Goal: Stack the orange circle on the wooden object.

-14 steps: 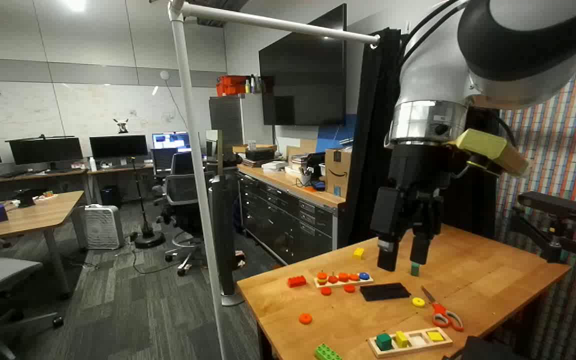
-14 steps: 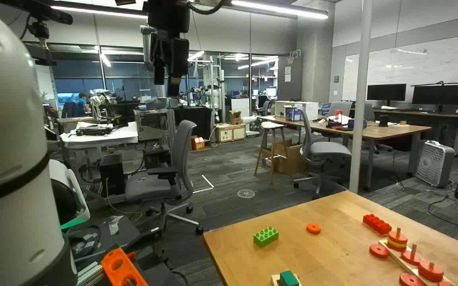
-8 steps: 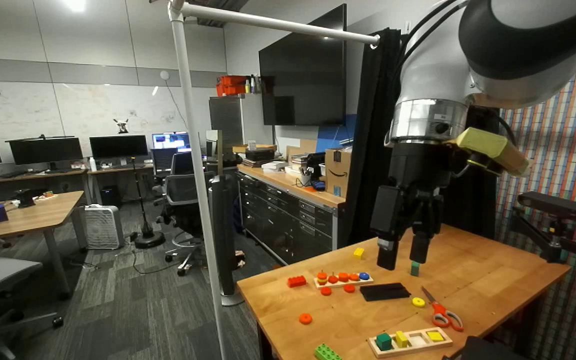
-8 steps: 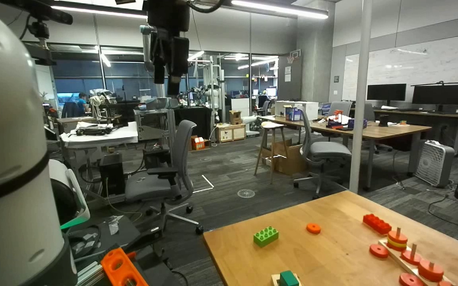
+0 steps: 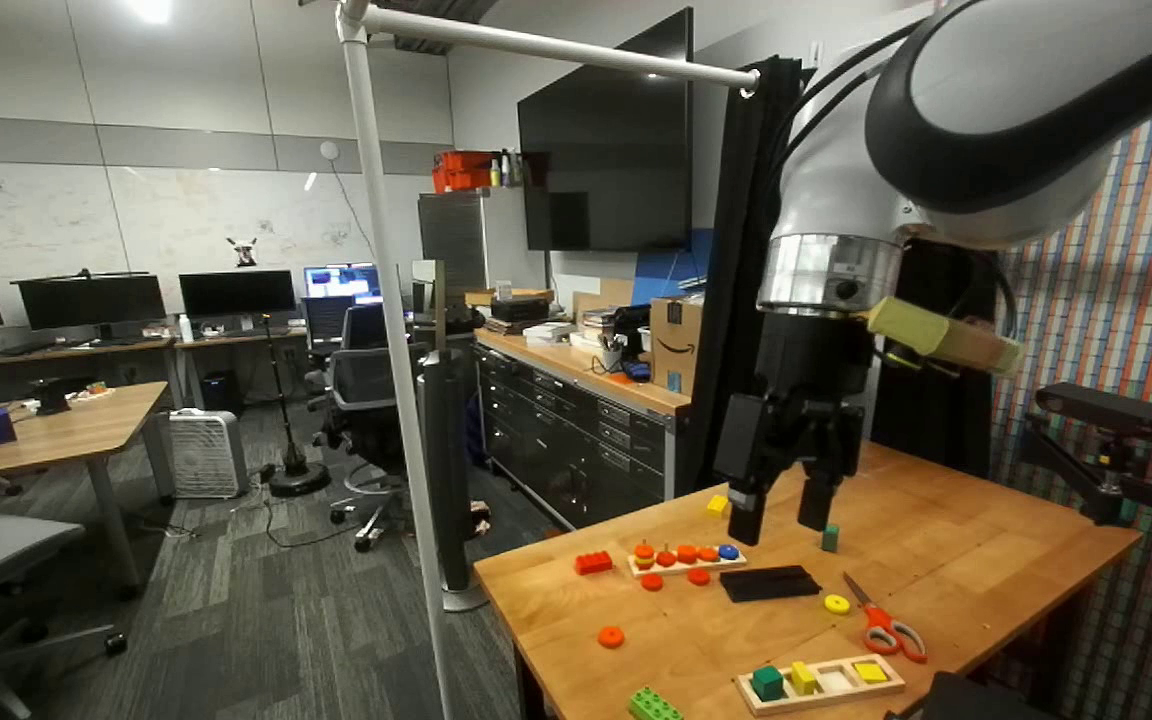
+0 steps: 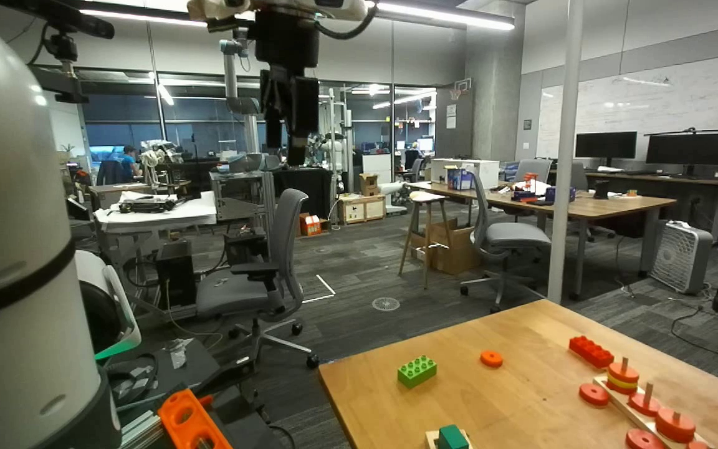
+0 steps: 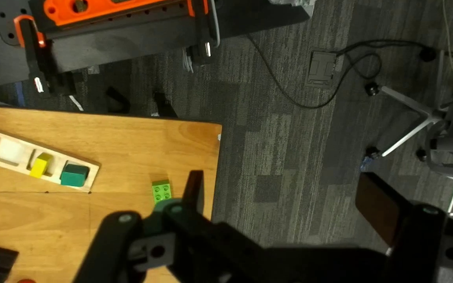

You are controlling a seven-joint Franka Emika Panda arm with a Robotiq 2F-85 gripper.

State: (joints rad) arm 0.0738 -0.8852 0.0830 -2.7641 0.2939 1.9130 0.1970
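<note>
1. Hanging high in the air, the gripper has its two fingers wide apart, with nothing held between them.
2. In both exterior views it has just slid toward the side of the orange circle and looks a bit lower than half a second ago. Nothing on the table seems to have moved. I think the reach is starting, but no stacking is done.
3. In the wrist view, the table's corner and the floor show past the fingers, and the green brick peeks out just beside one tip. The circle does not show there, so more moving looks needed.
4. The circle lies flat on the table, well apart from the other pieces, so the fingers should fit around it. A table edge is near, so a hard push might send it off.
5. Then comes the peg board, which I guess is the wooden object. The red brick and loose red discs sit near, so coming from above seems best.
</note>
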